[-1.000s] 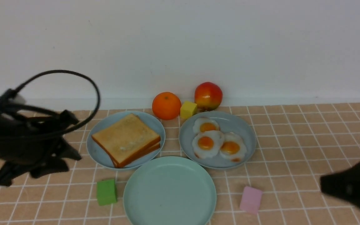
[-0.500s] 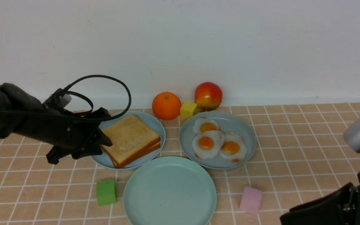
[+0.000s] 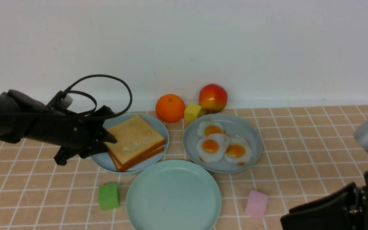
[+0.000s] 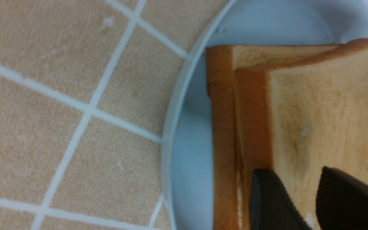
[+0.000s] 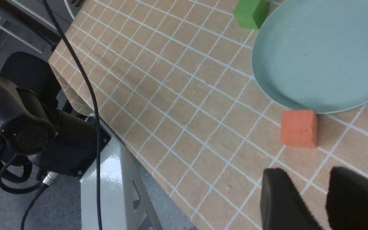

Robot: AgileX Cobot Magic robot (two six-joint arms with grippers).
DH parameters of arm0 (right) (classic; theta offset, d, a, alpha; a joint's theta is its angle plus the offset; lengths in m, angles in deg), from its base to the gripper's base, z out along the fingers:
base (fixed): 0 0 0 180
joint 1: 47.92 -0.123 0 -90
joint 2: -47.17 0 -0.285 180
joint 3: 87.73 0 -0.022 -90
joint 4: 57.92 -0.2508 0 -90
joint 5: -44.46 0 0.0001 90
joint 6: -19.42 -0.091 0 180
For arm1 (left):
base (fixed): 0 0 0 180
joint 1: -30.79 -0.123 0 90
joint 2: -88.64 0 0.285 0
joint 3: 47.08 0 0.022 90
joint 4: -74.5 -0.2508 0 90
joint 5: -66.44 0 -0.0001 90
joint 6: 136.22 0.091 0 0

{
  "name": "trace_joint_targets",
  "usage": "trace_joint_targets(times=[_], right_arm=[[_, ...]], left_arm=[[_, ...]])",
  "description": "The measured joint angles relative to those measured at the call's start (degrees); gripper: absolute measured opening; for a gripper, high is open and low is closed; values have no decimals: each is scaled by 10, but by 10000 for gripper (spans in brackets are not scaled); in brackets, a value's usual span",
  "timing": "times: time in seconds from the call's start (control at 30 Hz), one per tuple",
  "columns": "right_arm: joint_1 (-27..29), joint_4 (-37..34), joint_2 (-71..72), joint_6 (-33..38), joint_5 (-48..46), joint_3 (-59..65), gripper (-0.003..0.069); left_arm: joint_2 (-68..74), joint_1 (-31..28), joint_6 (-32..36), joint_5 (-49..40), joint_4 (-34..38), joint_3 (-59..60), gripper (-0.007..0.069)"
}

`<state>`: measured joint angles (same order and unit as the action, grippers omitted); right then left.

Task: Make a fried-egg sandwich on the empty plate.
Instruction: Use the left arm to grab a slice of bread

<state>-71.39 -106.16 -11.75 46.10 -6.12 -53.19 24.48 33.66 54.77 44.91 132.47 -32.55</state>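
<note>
Currently, the front view shows the left gripper (image 3: pixel 102 146) at the stacked toast (image 3: pixel 136 140) on the light-blue plate (image 3: pixel 163 127), far left; eggs (image 3: pixel 214 145) occupy the grey-blue plate (image 3: pixel 254 134), far right; the mint-green plate (image 3: pixel 173 195) sits nearer, bare. Left wrist view: fingers parted over toast, contact indeterminate. Right wrist view: right gripper (image 5: pixel 311 195) fingers apart, unloaded.

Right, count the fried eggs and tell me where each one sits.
3, all on the grey-blue plate: one at the back, one at the front left, one at the front right. None seems hidden.
</note>
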Motion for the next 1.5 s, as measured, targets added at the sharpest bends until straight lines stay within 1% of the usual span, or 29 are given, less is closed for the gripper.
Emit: trace_joint_targets(times=[0.27,0.83,1.3,1.5], right_arm=[[0,-2,0,0,8,0,239],[0,-2,0,0,10,0,239],[0,-2,0,0,10,0,239],[0,-2,0,0,10,0,239]], left_arm=[[0,0,20,-2,-1,0,238],[0,0,22,1,-1,-1,238],[30,0,22,-11,4,-2,238],[30,0,46,-16,4,-2,237]])
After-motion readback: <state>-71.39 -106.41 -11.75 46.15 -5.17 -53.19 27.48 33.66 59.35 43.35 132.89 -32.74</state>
